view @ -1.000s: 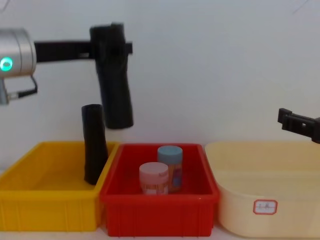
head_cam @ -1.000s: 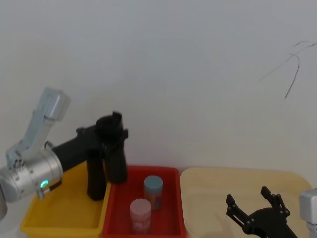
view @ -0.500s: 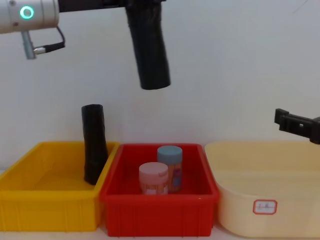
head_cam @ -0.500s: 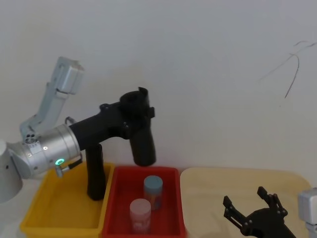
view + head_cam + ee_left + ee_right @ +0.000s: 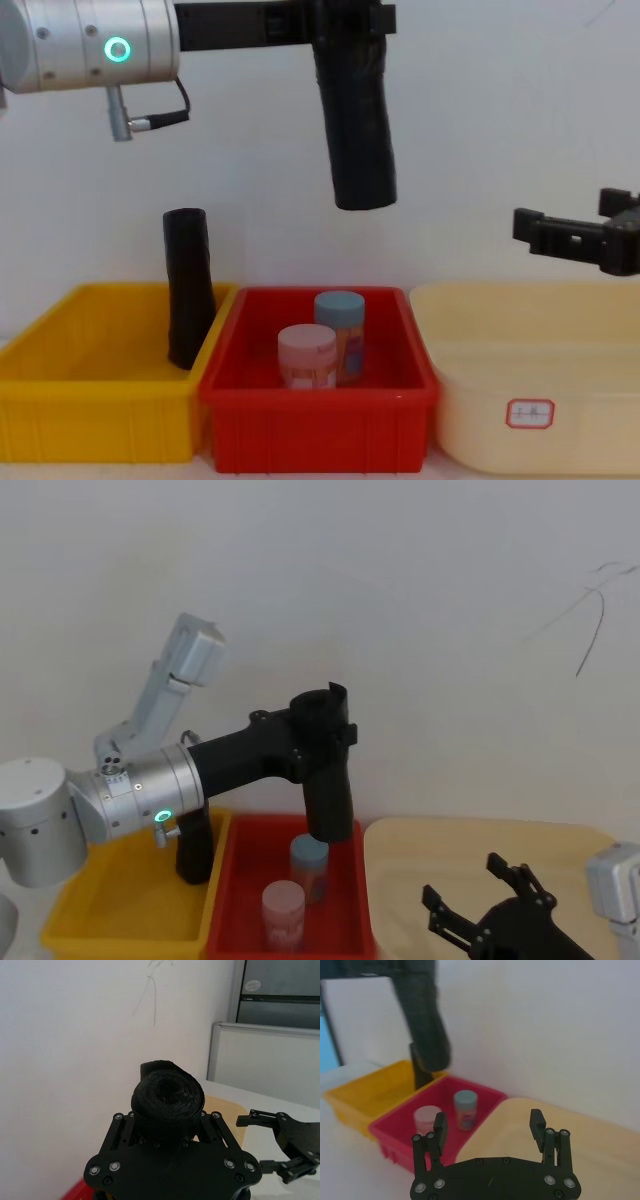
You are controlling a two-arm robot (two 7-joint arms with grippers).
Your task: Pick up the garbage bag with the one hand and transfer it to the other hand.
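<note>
Garbage bag [image 5: 357,130]: a thick black cylindrical roll of wrinkled plastic, hanging upright in the upper centre of the chest view, in the air above the red bin [image 5: 315,432]. We see its coiled end face in the left wrist view. The left gripper [image 5: 345,18] clamps its top end, jaws closed around the roll. The right gripper [image 5: 488,1125] sits at the lower right of the head view, above the cream tub [image 5: 560,425], jaws spread wide and holding nothing, well apart from the bag.

Risks, as we judge them: the film looks slick and soft, so the roll could slide down through the grasp. Held only at its top, it may swing, and the receiving jaws could close off-centre or strike the left gripper. A release before the 2nd grip is firm would drop it onto the blue-lidded jar [image 5: 340,305] or pink-lidded jar [image 5: 307,350]. A 2nd black roll [image 5: 188,285] stands in the yellow bin [image 5: 100,400]; both bins look like rigid moulded plastic.
</note>
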